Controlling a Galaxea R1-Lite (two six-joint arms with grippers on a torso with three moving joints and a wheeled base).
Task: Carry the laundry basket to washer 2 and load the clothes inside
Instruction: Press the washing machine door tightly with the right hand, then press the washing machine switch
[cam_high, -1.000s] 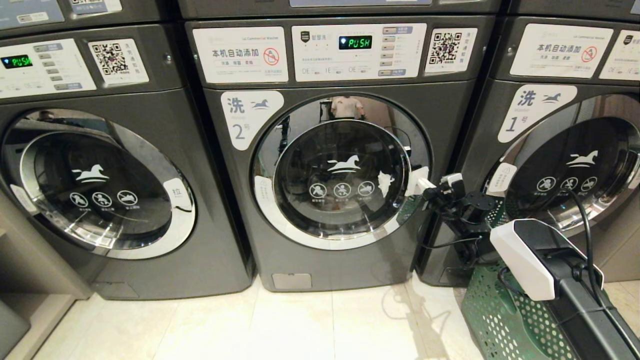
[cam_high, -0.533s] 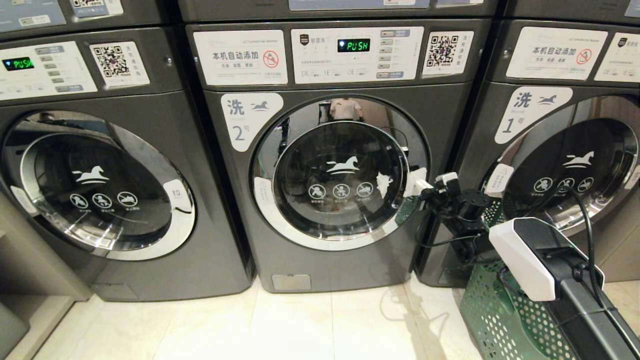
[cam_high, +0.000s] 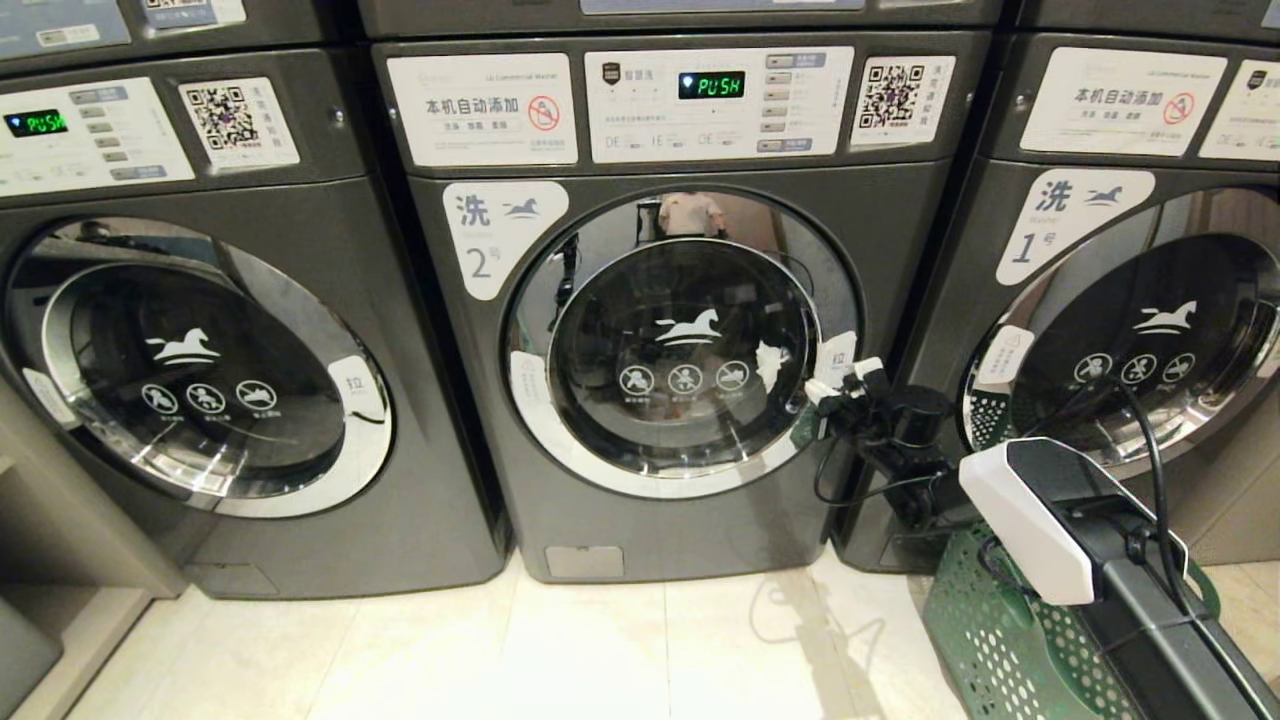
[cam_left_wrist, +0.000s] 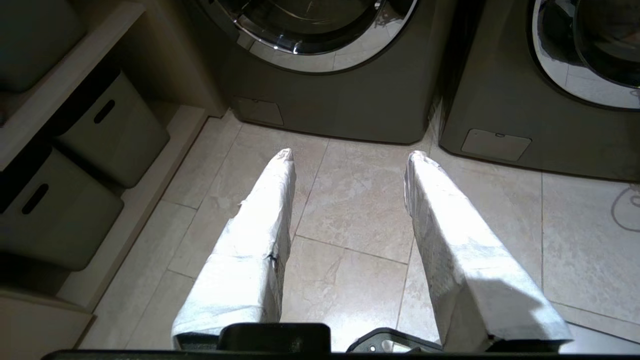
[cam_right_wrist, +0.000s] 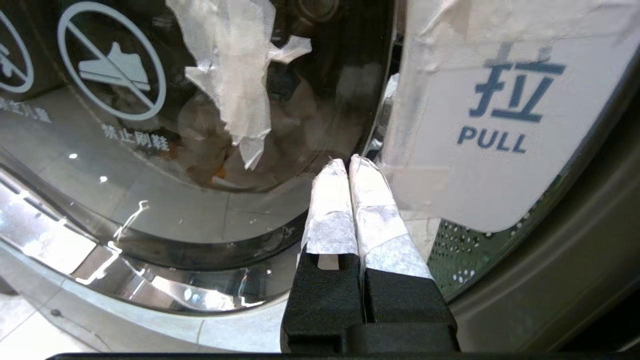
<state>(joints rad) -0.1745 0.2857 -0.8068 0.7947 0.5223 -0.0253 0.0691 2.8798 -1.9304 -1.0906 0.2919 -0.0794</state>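
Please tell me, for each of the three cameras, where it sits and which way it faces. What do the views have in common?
Head view: on the head, facing forward and down at washer 2; right gripper and laundry basket show.
Left wrist view: behind the open left gripper, facing the floor.
Right wrist view: behind the shut right gripper, facing the PULL label.
Shared: washer 2's door.

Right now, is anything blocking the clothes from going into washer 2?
Yes. The round glass door of washer 2 is closed, so nothing can go in. The right gripper, fingers together, sits at the door's PULL tab. The laundry basket waits on the floor beside it.
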